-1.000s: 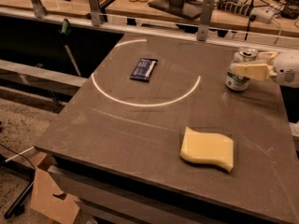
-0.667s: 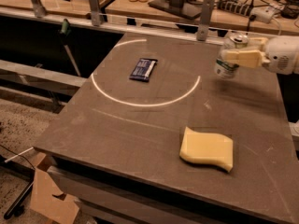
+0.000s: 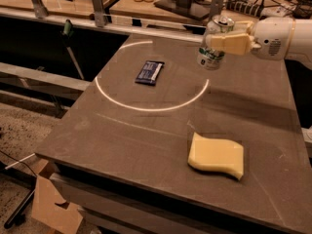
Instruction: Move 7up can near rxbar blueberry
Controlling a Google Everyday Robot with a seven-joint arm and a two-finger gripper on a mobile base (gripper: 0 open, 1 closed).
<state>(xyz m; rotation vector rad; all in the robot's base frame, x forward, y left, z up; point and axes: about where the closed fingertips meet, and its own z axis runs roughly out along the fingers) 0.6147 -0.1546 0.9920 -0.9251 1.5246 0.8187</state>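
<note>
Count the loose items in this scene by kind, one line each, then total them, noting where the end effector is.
Drink can: 1, the 7up can, gripped by the end effector above the table's far right part.
Snack bar: 1, the rxbar blueberry.
Sponge: 1, the yellow sponge.
Total: 3

Bare table (image 3: 146, 145) separates rear-right gripper (image 3: 213, 39), 7up can (image 3: 210, 59), from rxbar blueberry (image 3: 149, 72)

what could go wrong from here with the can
1. The gripper holds the 7up can above the table, so it might slip, or tip over when set down.
2. The rxbar blueberry lies flat on the table; a can brought in too low could shove it away.
</note>
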